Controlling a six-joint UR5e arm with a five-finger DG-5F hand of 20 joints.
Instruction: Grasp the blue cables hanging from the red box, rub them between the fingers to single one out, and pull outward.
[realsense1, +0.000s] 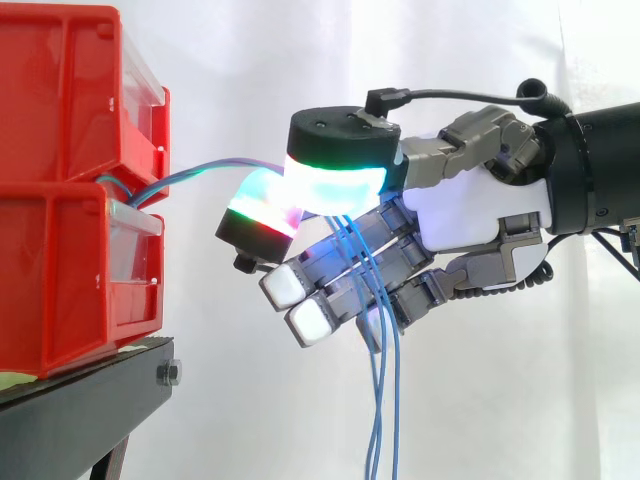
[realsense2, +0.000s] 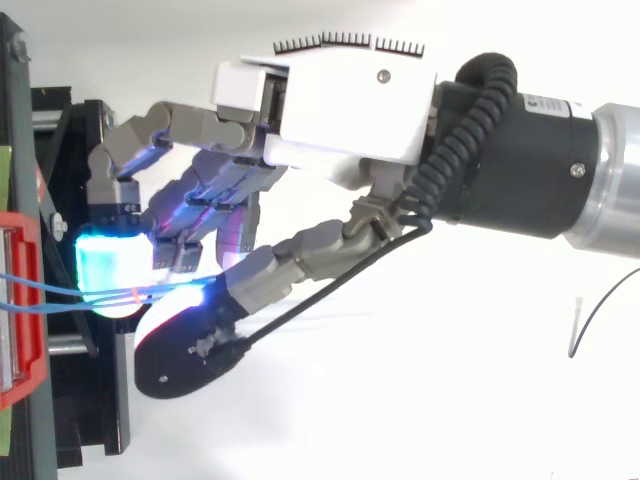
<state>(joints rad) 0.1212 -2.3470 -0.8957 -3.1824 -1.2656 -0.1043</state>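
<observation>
Thin blue cables (realsense1: 200, 172) run from the gap between the stacked red boxes (realsense1: 70, 190) to my hand (realsense1: 470, 210), then hang straight down below it (realsense1: 385, 400). The thumb pad (realsense1: 335, 175), glowing green and white, presses the cables against a finger pad (realsense1: 262, 208) glowing red and green, so the hand is shut on them. Two other fingertips (realsense1: 300, 305) glow white below the pinch. From above, the cables (realsense2: 50, 292) stretch from the red box (realsense2: 25, 300) into the cyan-lit pinch (realsense2: 110, 272).
The red boxes rest on a black stand (realsense1: 90, 395) at the left. A white curtain hangs behind. A thin dark wire (realsense2: 600, 310) lies at the right of the top view.
</observation>
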